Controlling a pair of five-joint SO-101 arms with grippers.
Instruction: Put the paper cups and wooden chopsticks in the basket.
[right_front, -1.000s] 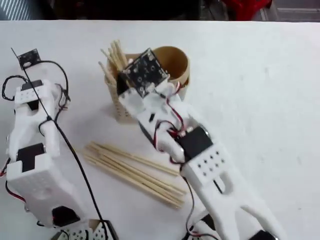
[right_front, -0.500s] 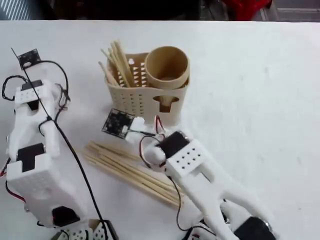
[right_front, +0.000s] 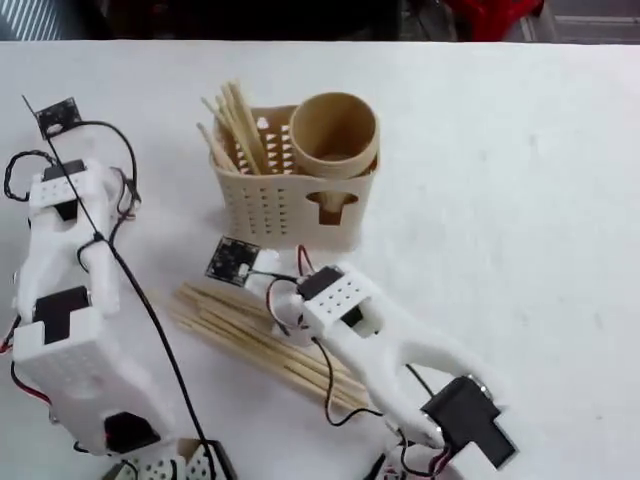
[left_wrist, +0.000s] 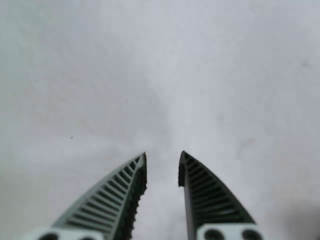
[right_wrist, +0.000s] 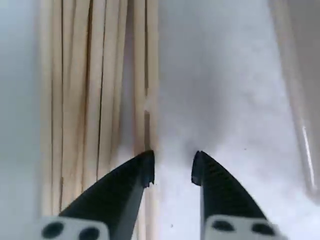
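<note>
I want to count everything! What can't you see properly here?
High view: the right arm covers part of the loose chopsticks, so no exact count.
High view: the basket wall hides the bottom of the paper cup; stacked cups unclear.
Right wrist view: chopsticks run off the edge.

right gripper (right_wrist: 172, 167) | leaves the basket (right_front: 290, 205) | swings back, drops low | now beside the loose chopsticks (right_wrist: 90, 75)

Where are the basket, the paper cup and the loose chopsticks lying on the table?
basket (right_front: 270, 205), high view, on its perforated front wall.
paper cup (right_front: 335, 128), high view, on its inner wall, standing in the basket.
loose chopsticks (right_front: 222, 318), high view, on the near-left part of the bundle.
</note>
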